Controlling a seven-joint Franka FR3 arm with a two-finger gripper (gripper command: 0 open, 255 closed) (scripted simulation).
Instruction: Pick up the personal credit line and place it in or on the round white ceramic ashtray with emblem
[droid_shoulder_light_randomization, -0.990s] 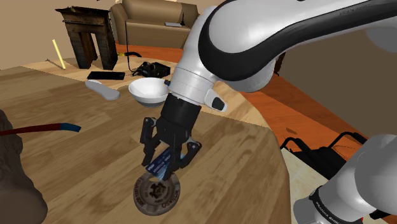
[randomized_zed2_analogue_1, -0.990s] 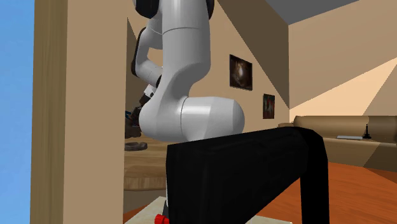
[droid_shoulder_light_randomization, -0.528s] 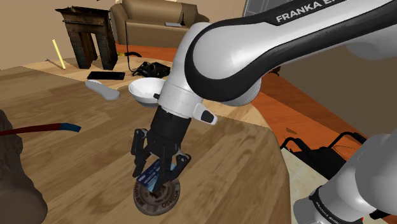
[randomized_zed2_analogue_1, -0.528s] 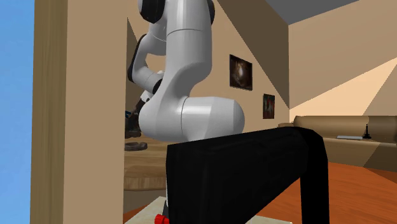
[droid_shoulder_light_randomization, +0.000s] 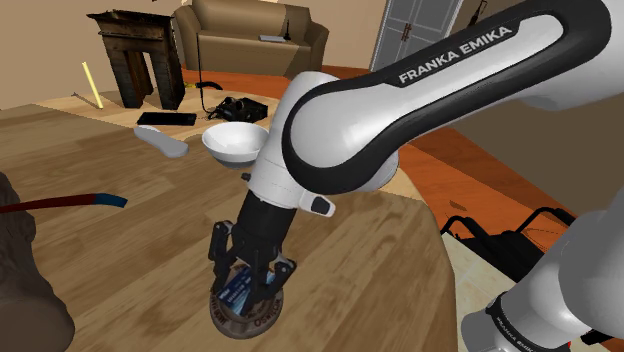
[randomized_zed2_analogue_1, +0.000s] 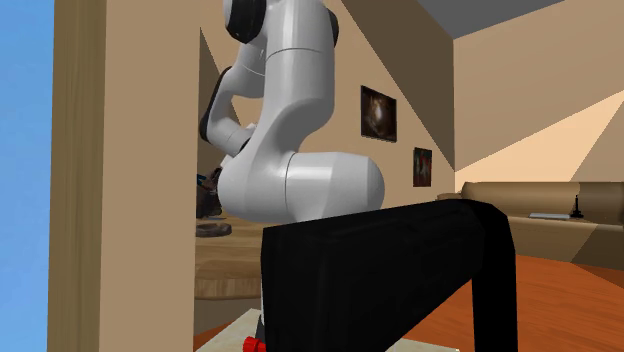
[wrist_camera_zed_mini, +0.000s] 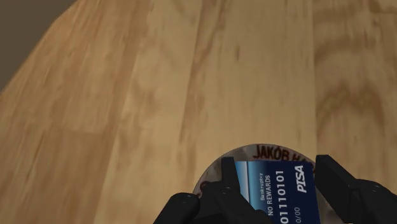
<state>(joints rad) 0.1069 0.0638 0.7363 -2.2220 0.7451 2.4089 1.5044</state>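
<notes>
We note the gripper (droid_shoulder_light_randomization: 248, 288), clasping the blue card (wrist_camera_zed_mini: 273, 188), has lowered close over the ashtray (droid_shoulder_light_randomization: 224, 313); release looks due.

From my seat the table (wrist_camera_zed_mini: 127, 95) reads as pale wood, smooth, with long streaked grain and a slight sheen. The card (wrist_camera_zed_mini: 273, 191) looks like flat blue plastic with white print. The ashtray (wrist_camera_zed_mini: 267, 153) is grey-brown and glossy in the wrist view, with dark red lettering. I see the gripper (droid_shoulder_light_randomization: 247, 290) as matt black and the arm (droid_shoulder_light_randomization: 340, 130) as glossy white. The bowl (droid_shoulder_light_randomization: 235, 142), upper middle of the shoulder view, is smooth white.
</notes>
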